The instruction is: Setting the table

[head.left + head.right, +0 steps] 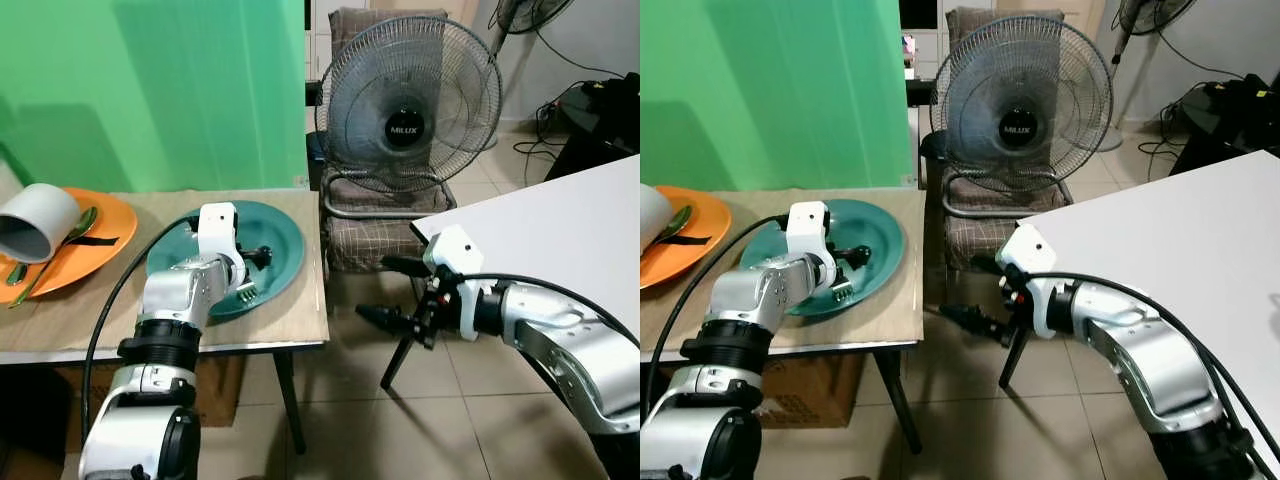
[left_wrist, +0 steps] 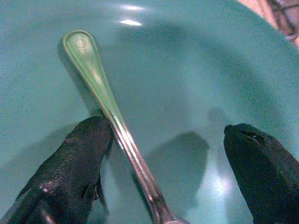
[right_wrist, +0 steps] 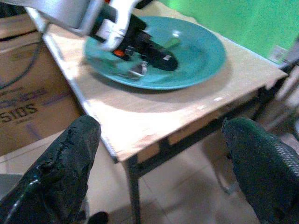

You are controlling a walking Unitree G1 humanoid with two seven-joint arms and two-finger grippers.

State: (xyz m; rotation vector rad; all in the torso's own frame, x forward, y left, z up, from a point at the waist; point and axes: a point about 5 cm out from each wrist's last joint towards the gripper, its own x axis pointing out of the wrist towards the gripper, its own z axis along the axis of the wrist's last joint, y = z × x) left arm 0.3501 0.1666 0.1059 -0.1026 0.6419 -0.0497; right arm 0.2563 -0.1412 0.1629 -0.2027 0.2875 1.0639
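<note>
A teal plate (image 1: 285, 240) lies on the wooden table (image 1: 290, 320). On it rests a green-handled fork (image 2: 107, 102), whose metal tines (image 1: 245, 292) point toward the plate's near rim. My left gripper (image 1: 255, 258) is down in the plate and open. The fork's neck lies between the fingers, against one finger (image 2: 79, 158). My right gripper (image 1: 392, 292) hangs open and holds nothing, in the air off the table's right edge, above the floor. An orange plate (image 1: 105, 235) at the table's left carries a white cup (image 1: 35, 222) on its side and a green spoon (image 1: 62, 248).
A standing fan (image 1: 405, 105) and a checked chair (image 1: 370, 235) stand behind the table's right end. A white table (image 1: 560, 220) is on the right, under my right arm. A cardboard box (image 3: 28, 102) sits under the wooden table. A green screen backs the scene.
</note>
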